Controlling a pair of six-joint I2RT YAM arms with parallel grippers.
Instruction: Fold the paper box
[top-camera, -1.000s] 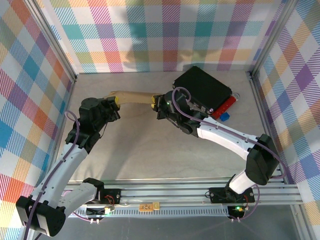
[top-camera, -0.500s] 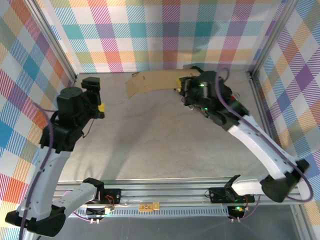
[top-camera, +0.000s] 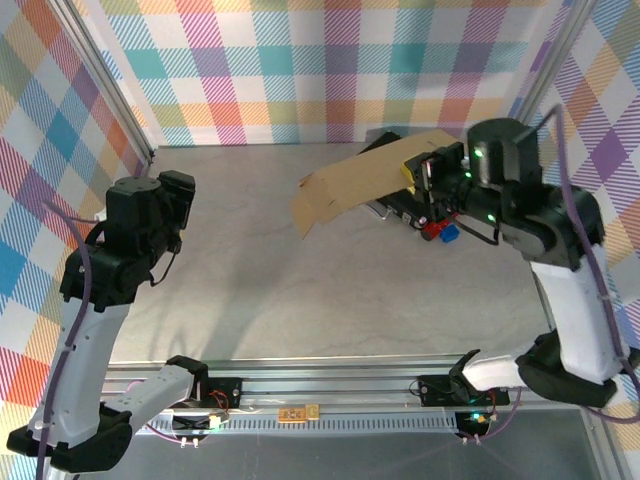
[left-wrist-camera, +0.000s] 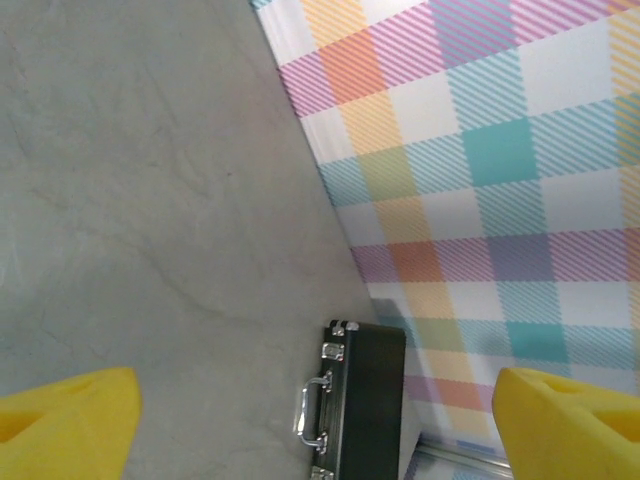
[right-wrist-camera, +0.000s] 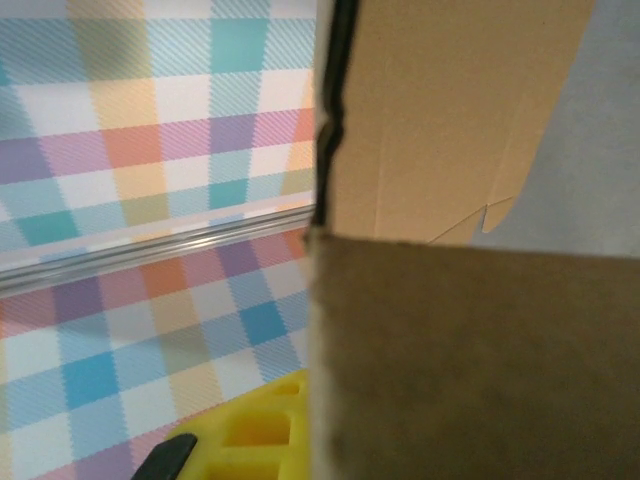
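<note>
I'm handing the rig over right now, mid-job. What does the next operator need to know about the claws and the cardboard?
Left claw: open and empty, held up over the left side of the table, well apart from the box.
Right claw: shut on one edge of the paper box, holding it tilted off the table at the back right, partly above the black case.
Done: the sheet is picked up. It looks bent, with panels at an angle to each other.
Left: all the folding. Probably set the sheet down, raise the flaps, tuck the tabs and close it.
</note>
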